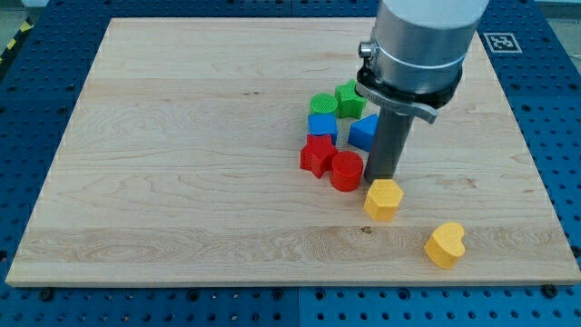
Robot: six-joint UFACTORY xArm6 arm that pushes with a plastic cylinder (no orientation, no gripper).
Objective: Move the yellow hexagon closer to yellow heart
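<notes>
Camera view shows my tip (381, 177), which has no jaws to open or close, touching the yellow hexagon (383, 199) at its twelve o'clock; yellow heart (446, 243) lies near, toward four o'clock; best shift to ten o'clock, then push steadily.

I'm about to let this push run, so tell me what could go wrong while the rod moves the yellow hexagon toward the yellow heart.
1. My tip sits just above the yellow hexagon, at its top-left side; an off-centre push could let it slip sideways, missing the yellow heart.
2. The red cylinder lies right beside my tip and could get dragged along.
3. Pushing too far could knock the heart toward the board's lower right edge.
</notes>
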